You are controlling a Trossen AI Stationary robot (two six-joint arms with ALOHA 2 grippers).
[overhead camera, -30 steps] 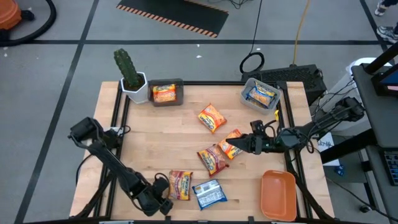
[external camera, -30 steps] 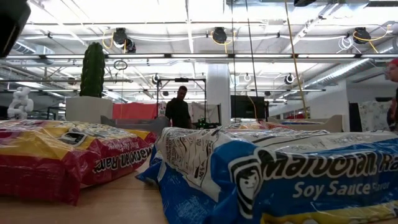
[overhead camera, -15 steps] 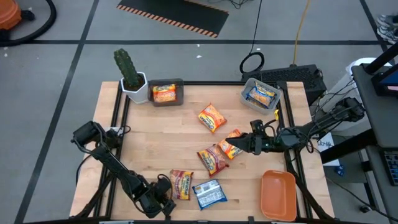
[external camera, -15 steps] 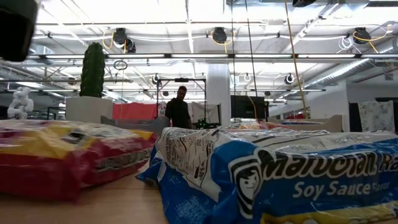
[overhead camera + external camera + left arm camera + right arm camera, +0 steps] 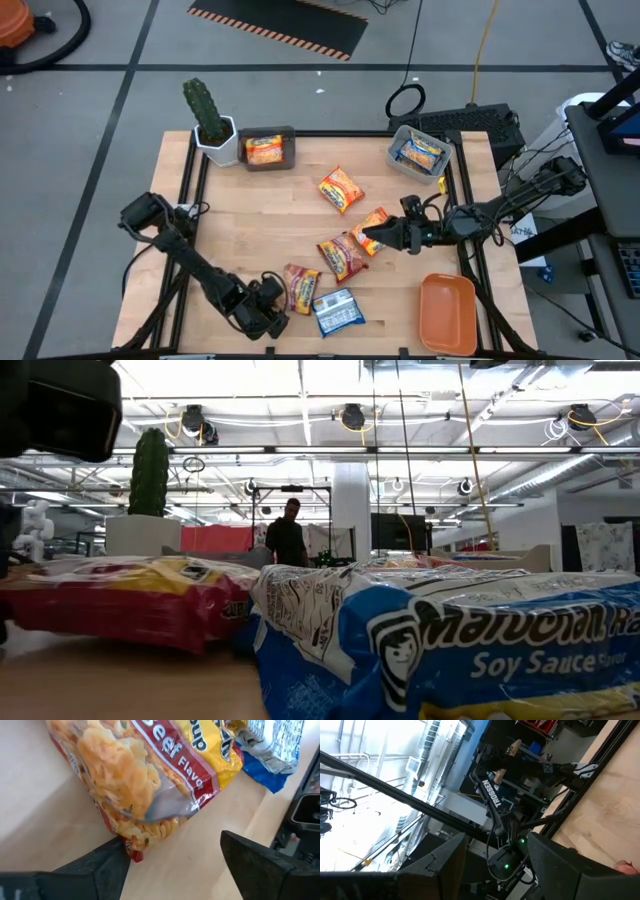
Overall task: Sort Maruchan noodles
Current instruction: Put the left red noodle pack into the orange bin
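While the right gripper (image 5: 368, 237) hangs half open and empty above an orange noodle packet (image 5: 374, 229) mid-surface, the left gripper (image 5: 277, 303) has slid forward along the near edge and nudged the red beef packet (image 5: 299, 288), which now sits turned and closer to the blue packet (image 5: 334, 311). That suggests a grasp is being set up, not yet made. Its fingers (image 5: 100, 867) stand wide apart, the beef packet's corner between them, touching one finger. Other packets lie mid-surface (image 5: 341, 189); one rests in the grey bin (image 5: 265, 150), another in the clear bin (image 5: 418, 152).
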